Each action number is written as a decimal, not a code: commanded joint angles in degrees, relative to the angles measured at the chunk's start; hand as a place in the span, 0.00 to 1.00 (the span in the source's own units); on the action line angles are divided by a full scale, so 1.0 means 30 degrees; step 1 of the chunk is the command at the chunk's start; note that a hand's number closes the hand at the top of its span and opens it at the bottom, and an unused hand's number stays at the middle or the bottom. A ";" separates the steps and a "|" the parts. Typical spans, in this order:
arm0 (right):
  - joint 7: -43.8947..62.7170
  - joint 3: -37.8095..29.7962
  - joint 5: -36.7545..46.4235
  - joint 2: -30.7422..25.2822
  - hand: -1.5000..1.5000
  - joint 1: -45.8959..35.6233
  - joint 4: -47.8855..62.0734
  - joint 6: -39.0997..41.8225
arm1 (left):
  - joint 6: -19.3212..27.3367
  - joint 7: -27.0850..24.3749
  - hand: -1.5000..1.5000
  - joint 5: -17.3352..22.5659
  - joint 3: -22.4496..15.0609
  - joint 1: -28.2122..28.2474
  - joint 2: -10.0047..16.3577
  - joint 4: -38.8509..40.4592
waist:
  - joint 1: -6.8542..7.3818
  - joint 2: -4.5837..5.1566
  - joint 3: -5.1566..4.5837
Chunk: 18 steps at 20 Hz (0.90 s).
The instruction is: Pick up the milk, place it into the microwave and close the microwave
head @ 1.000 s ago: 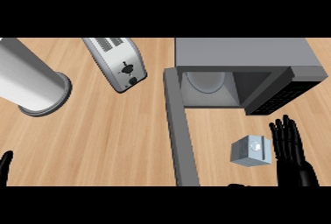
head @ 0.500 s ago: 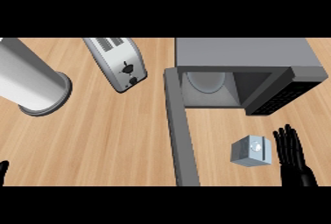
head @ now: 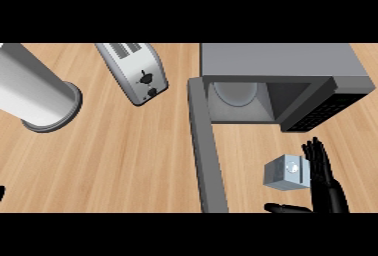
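We see the right hand (head: 329, 192) at the lower right. Its fingers (head: 317, 156) are straight and point up the view, and its thumb (head: 289, 207) is stretched out to the left, so the hand is open and holds nothing. The milk (head: 285, 173), a small grey-white carton, stands on the counter (head: 111, 165) just left of the fingers and above the thumb. We cannot tell whether the fingers touch its side.

The milk sits outside the microwave (head: 280, 61), in front of its open cavity and a little to the right. The door (head: 207, 150) is swung wide open. We see it edge on as a long grey bar running from the microwave's left front corner down toward the lower edge, just left of the milk. Inside the cavity a round plate (head: 236, 93) shows, and the dark control panel (head: 326, 106) lies to its right.

Further left, a toaster (head: 137, 73) lies at a slant near the top. A tall grey cylinder (head: 35, 91) stands at the far left. Only a black sliver of the left hand (head: 1, 193) shows at the left edge, too little to tell its state.
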 commanded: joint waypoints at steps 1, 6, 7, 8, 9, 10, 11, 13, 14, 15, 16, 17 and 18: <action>-0.1457 -0.0804 -0.0327 0.0041 0.00 -0.0977 0.2329 0.0415 | 0.0529 0.0610 0.00 -0.0351 -0.0815 0.0433 -0.0152 -0.1261 | 0.0009 0.0002 0.0005; -0.1643 -0.1750 0.0316 0.0007 0.00 -0.2224 0.4458 -0.0956 | 0.0302 0.0202 0.00 -0.0345 -0.1010 0.0795 -0.0154 -0.0893 | 0.0042 0.0000 0.0003; -0.1044 -0.1842 0.0843 0.0167 0.00 -0.3076 0.4787 -0.2041 | 0.0273 -0.0567 0.00 -0.0474 -0.0980 0.0931 -0.0155 -0.0404 | 0.0096 0.0001 0.0000; -0.1807 -0.1938 0.0690 0.0023 0.00 -0.1916 0.4768 -0.1643 | 0.0441 0.0963 0.00 -0.0251 -0.0414 -0.0259 -0.0156 -0.0737 | -0.0049 0.0013 0.0003; -0.2155 -0.2266 0.1325 0.0166 0.00 -0.2994 0.6263 -0.2776 | 0.0251 0.0704 0.00 0.0929 0.1149 -0.0710 0.0389 -0.0344 | 0.0034 0.0037 0.0004; -0.1678 -0.2381 0.1134 -0.0288 0.00 -0.2769 0.5974 -0.2371 | -0.0494 -0.0418 0.00 -0.0020 0.0339 -0.0006 -0.0100 0.0542 | 0.0026 0.0006 -0.0003; -0.2774 -0.2540 0.1286 -0.0362 0.00 -0.2779 0.7390 -0.2226 | -0.0410 -0.0068 0.00 0.0241 0.0693 -0.0280 0.0048 0.0557 | 0.0026 0.0019 0.0003; -0.2272 -0.3621 0.0568 -0.1715 0.00 -0.3055 0.7247 -0.1581 | -0.0504 0.0136 0.00 0.0637 0.0906 0.0013 0.0138 0.0168 | 0.0007 0.0006 -0.0002; -0.3735 -0.3688 0.0595 -0.0961 0.00 -0.4555 0.9651 -0.1760 | -0.0261 0.0574 0.00 0.0643 0.0749 -0.0251 -0.0152 -0.0415 | 0.0054 0.0019 0.0007; -0.4528 -0.3936 0.0649 -0.1332 0.00 -0.4553 1.0761 -0.1443 | 0.0311 0.1001 0.00 -0.0441 0.0087 -0.1351 -0.0153 0.0210 | -0.0002 0.0040 0.0013; -0.4812 -0.3931 0.0432 -0.1558 0.00 -0.4989 1.1492 -0.0626 | 0.0425 0.0212 0.00 -0.0923 -0.1181 0.0597 -0.0154 -0.0982 | 0.0110 0.0017 0.0014; -0.5299 -0.3786 0.0027 -0.1365 0.00 -0.4031 1.1132 0.0234 | 0.0025 0.0706 0.00 -0.0024 0.0245 -0.0775 -0.0155 -0.0026 | -0.0004 0.0019 0.0007; -0.5191 -0.3844 -0.0317 -0.2077 0.00 -0.5611 1.2279 0.1751 | -0.0055 0.1130 0.00 0.0284 0.0345 -0.0784 0.0147 -0.0457 | 0.0110 0.0050 0.0024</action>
